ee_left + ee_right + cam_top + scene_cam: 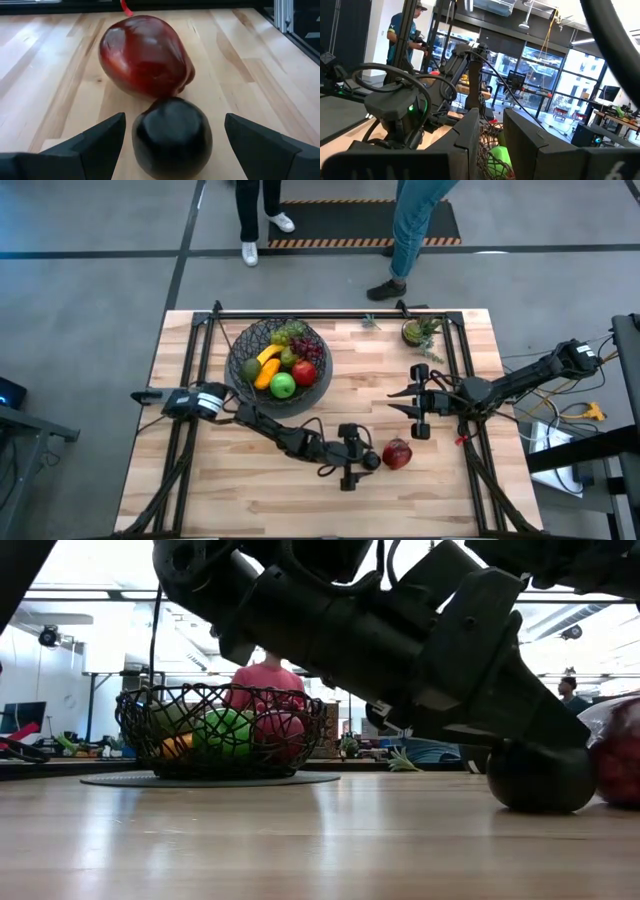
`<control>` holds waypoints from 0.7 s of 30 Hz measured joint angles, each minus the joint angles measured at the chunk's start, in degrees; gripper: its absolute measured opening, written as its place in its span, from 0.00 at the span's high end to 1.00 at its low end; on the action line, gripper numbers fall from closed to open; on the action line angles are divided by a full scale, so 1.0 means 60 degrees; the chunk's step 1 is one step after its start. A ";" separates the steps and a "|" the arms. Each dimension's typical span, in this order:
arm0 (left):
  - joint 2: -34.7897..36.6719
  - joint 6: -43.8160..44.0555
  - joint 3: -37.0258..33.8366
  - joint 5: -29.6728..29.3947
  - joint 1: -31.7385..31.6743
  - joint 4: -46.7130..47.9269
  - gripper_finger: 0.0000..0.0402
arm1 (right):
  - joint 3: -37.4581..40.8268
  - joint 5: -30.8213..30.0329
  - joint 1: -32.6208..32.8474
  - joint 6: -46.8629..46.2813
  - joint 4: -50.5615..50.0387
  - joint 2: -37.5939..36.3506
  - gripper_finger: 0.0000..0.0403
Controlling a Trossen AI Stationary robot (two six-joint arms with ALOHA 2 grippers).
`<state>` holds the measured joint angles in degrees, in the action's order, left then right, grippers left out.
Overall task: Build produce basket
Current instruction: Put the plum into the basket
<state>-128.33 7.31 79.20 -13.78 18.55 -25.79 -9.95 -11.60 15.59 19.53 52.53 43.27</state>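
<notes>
Small black fruit (171,135) lying on the table (300,500) directly ahead of the left gripper (349,457), squarely between its 2 spread fingers (92,145), neither finger touching it. Released, then, and holding nothing. Roundish, with no marked long axis, so no turning of the wrist called for, by the look of it; only a short advance and a squeeze. Just beyond the black fruit, and apparently touching it, 1 dark red fruit (145,55), which in the high view sits immediately right of the left gripper, toward the near edge. Risk, probably, of nudging that red piece while closing.

Left arm clearly the nearer one. Right gripper (418,406) well off to the right, raised above the table, fingers close together with a narrow gap and nothing between them.

Basket (278,363) at the far left of the table, well apart from both loose pieces.

Count: 1 basket; 2 pieces loose on the table; inside the basket about 9 pieces visible from above, among them 1 banana (267,365), 1 green apple (283,385), 1 red apple (305,373), some grapes (297,333); exact total hard to tell. 1 small potted plant (418,332) at the far right.
</notes>
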 joint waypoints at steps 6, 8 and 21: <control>-0.0351 0.0052 -0.0124 -0.0104 -0.0035 -0.0721 0.20 | -0.0001 -0.0004 0.0000 0.0000 -0.0014 0.0004 0.81; -0.0614 0.0232 -0.0029 -0.0028 -0.0041 -0.0816 0.20 | -0.0001 -0.0004 0.0000 0.0000 -0.0058 0.0004 0.81; -0.0884 0.0272 0.0041 -0.0058 -0.0054 -0.1123 0.23 | -0.0001 -0.0073 0.0000 0.0000 -0.0079 0.0080 0.81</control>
<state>-133.64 8.94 79.44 -14.13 18.23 -32.53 -9.96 -12.03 15.59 19.53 52.06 43.74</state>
